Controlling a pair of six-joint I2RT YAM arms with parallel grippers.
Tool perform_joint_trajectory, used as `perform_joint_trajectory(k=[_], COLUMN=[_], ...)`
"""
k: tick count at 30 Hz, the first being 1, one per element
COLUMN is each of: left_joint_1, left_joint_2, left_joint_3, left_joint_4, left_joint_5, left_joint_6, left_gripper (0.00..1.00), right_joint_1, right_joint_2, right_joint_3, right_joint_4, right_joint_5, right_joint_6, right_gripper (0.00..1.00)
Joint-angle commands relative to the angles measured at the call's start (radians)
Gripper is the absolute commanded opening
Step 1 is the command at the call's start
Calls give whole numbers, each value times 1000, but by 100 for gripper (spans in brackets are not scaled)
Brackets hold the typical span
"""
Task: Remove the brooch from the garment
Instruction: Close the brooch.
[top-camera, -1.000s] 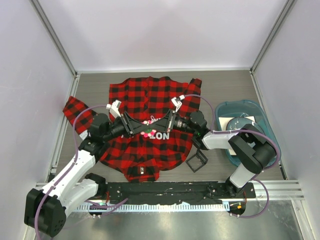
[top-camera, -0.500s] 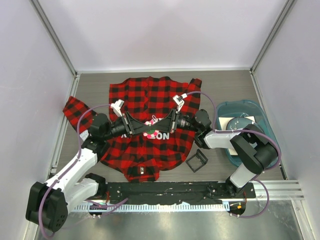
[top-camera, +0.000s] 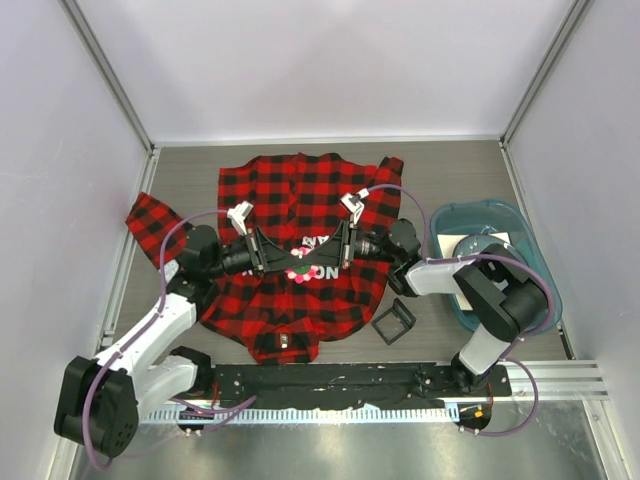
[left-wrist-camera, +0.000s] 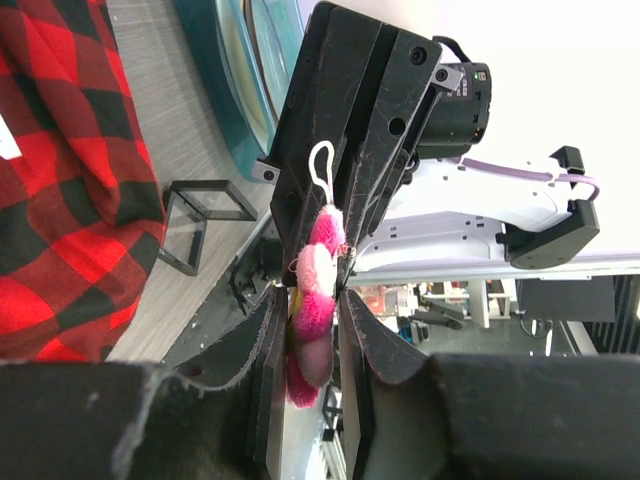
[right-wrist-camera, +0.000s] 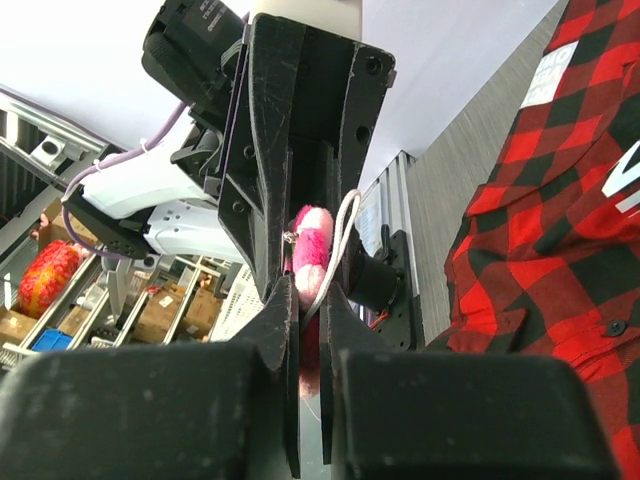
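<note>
The garment (top-camera: 300, 200), a red-and-black check shirt with white lettering, lies spread flat on the table. The brooch (top-camera: 299, 270), a small pink fluffy flower, is held in the air over the lettering patch. My left gripper (top-camera: 291, 267) comes in from the left and my right gripper (top-camera: 309, 268) from the right, tip to tip. In the left wrist view the brooch (left-wrist-camera: 318, 250) sits between my left jaws, its white loop (left-wrist-camera: 322, 165) by the right gripper's fingers (left-wrist-camera: 345, 130). In the right wrist view my right jaws pinch the brooch (right-wrist-camera: 312, 235) and loop.
A black square frame (top-camera: 393, 321) stands on the table right of the shirt's hem. A teal basin (top-camera: 450, 225) holding a round lid sits at the right edge. Grey walls close in the table at the left, back and right.
Both grippers have stayed together on the brooch and shifted only slightly. More of the white lettering now shows just behind them.
</note>
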Motion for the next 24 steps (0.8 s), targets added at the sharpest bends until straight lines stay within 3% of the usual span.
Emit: perform_joint_trajectory(k=[1,6,16,24], left_joint_1=[8,15,18,19], left_joint_2=[26,48,37,89], left_joint_3=[5,-5,-7,27], left_joint_4=[58,66,35,31], left_joint_5=[-1,8,-38,43], left_joint_6=[-37,-84,-146,-135], left_gripper=[2,0,0,0], right_joint_1=[29,29,96,127], right_joint_2=[-21,-68,-294,-309], right_joint_3=[26,14,85,119], right_joint_4=[290,212,-460,-565], right_joint_5=[-105,-94,-8,-33], right_joint_6=[-8,-104,-587,-667], right_gripper=[1,1,1,1])
